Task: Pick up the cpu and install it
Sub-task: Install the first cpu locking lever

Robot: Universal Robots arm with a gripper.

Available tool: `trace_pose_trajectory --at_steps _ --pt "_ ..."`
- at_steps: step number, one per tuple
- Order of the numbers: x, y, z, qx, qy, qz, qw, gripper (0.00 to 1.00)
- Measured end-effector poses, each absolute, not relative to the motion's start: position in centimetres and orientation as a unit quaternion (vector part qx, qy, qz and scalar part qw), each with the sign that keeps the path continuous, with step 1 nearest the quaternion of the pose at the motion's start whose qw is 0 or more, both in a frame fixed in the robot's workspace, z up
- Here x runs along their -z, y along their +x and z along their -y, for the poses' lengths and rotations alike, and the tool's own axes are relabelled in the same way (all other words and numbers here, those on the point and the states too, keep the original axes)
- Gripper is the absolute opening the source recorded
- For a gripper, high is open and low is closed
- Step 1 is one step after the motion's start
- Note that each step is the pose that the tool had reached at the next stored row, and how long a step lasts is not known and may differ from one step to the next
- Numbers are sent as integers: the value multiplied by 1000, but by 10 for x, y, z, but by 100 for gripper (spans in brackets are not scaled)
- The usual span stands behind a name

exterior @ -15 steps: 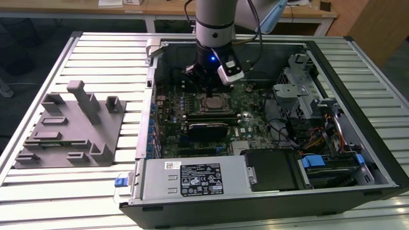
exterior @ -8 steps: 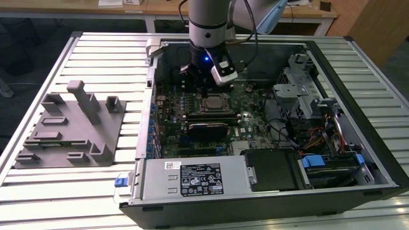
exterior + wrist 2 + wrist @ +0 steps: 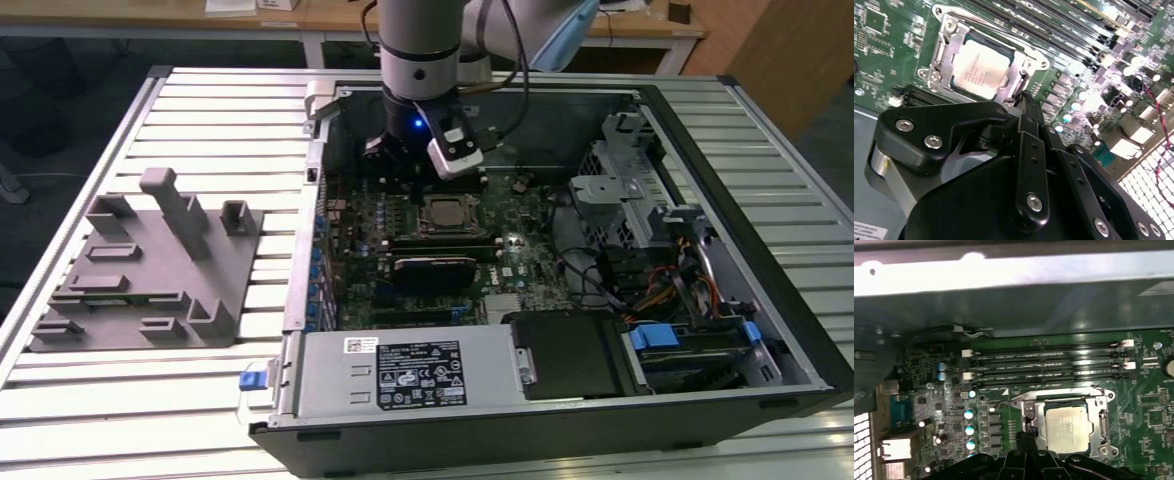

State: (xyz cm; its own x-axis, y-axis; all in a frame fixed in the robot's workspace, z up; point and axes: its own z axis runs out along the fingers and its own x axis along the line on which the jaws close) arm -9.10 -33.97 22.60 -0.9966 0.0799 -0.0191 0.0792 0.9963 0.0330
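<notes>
The cpu (image 3: 447,213) is a small square chip with a pale silver top. It lies flat inside the metal socket frame (image 3: 944,60) on the green motherboard (image 3: 514,215), within the open computer case. Both wrist views show the cpu (image 3: 979,70) (image 3: 1066,427) seated in that frame. My gripper (image 3: 391,160) hangs over the board just behind the socket, towards the back wall of the case. Its black fingers come together at the tips (image 3: 1024,97), a little above and beside the cpu, with nothing between them. The gripper (image 3: 1026,435) does not touch the chip.
A big grey plastic block with upright posts (image 3: 147,270) lies on the slatted table at the exterior view's left. Inside the case are a black finned module (image 3: 434,270), the power supply (image 3: 387,375), a drive cage (image 3: 621,190) and memory slots (image 3: 1049,367).
</notes>
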Motion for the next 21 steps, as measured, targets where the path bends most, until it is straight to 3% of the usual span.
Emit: trace_pose_trajectory --at_steps 21 --pt "-241 -94 340 -16 40 -999 10 11"
